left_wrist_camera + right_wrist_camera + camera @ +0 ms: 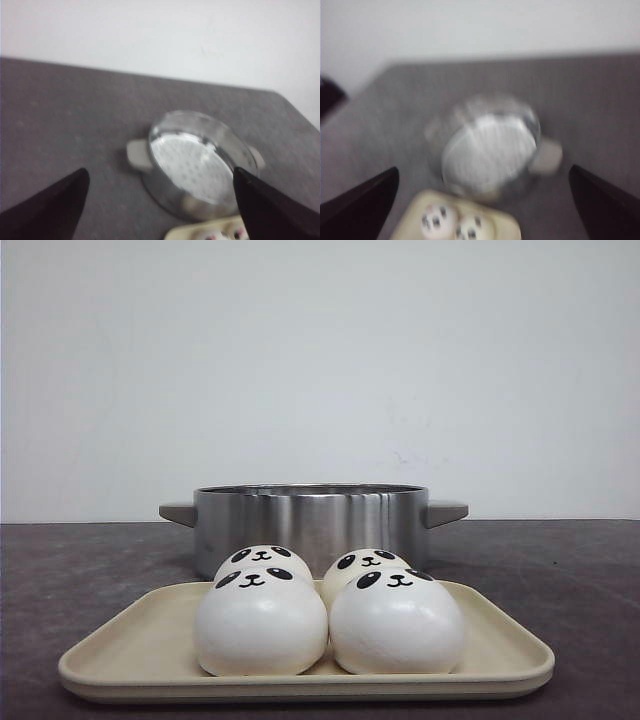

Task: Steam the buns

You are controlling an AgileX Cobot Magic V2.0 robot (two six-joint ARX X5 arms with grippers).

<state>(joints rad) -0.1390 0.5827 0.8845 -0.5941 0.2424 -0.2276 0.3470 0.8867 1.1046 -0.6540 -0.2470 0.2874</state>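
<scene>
**Front view: four buns on tray, both grippers spread and empty**

Front view, what I see from here: cream tray (120,640) sits on the dark grey table (560,570), nearest the camera. Four buns (262,620) on it in a two-by-two block, all with panda faces toward the camera. Front pair touch each other side by side; back pair sit right behind them, mostly hidden, only their faces and tops show. Steel pot (310,515) stands at 12 o'clock from the tray, just behind it, with grey handles sticking out at 9 and 3 o'clock. No arm shows in this view.

Left wrist view: left gripper (160,195) is spread wide, nothing between the dark fingers (55,205). It hangs above the table with the pot in the gap. I can see into the pot: perforated steamer plate (187,167) inside, no buns in it. A corner of the tray and bits of two buns poke in at the frame edge.

Right wrist view: blurred, but right gripper (482,200) is also spread wide and holds nothing. Pot and its plate show between the fingers (365,200), with one tray corner and two bun faces nearer the gripper. Dark shape at the frame edge, I can't tell what it is.
</scene>
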